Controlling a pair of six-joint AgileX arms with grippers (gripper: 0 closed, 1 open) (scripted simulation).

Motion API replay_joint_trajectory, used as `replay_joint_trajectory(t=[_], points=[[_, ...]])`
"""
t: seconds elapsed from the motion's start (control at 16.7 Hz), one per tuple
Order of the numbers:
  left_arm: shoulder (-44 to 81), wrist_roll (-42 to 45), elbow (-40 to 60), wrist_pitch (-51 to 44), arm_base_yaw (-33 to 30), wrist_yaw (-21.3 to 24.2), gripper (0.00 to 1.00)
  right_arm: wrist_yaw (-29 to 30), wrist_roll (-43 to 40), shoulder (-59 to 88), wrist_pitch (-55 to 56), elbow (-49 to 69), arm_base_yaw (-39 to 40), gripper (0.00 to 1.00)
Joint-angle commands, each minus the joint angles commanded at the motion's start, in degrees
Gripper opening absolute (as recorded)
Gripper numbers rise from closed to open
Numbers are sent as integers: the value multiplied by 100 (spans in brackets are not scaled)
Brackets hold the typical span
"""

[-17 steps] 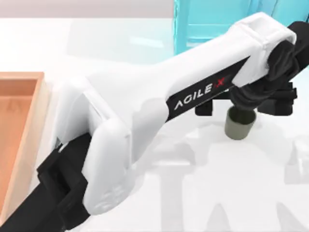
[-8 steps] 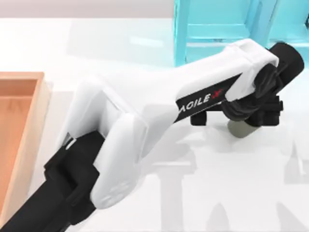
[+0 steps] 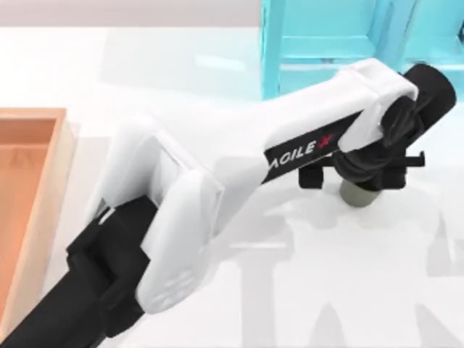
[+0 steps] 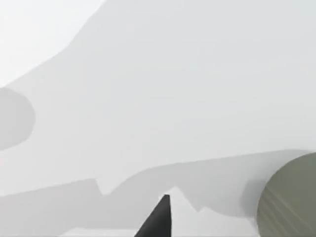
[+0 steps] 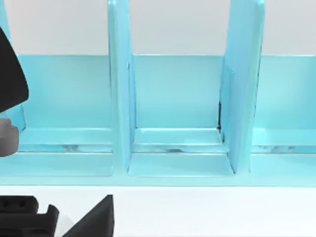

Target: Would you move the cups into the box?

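Left arm reaches diagonally across the table (image 3: 239,304) from the near-left corner toward the far-right area. The left gripper (image 3: 360,168) sits directly over the olive-grey cup (image 3: 358,193), which stands upright on the table just in front of the turquoise shelf unit (image 3: 326,43) at the far edge, right of centre. From above, the dark finger blocks sit either side of the cup's top, the wrist covers most of it, and just the cup's lower wall shows below the gripper. Fingers look drawn in around the cup, but contact is hidden under the wrist: cannot tell if it is pinching or merely bracketing.

Left wrist view: one dark fingertip (image 4: 159,219) over the white table surface, the cup's olive wall (image 4: 291,197) close by at the picture's edge.

The box (image 3: 29,188) sits at the left edge of the table, wooden wall and orange-brown floor partly visible, well apart from the cup.

Right wrist view: faces the shelf unit's open compartments (image 5: 177,98) close up, with dark right gripper parts (image 5: 94,219) low in the picture; cannot tell their state.
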Motion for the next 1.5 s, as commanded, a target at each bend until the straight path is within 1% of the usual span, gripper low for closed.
replay_joint_trajectory(t=[0.36,0.42,1.02,1.2,1.5], points=[[0,0,0,0,0,0,2,0,0,0,0,0,0,100],[0,0,0,0,0,0,0,0,0,0,0,0,0,100],[-101,39,-84,-3,9,3,0,0,0,0,0,0,0,100],[-659,223,-613,-22,190,39,0,0,0,0,0,0,0,100],[-2079,622,-1806,-50,608,144,0,0,0,0,0,0,0,100]])
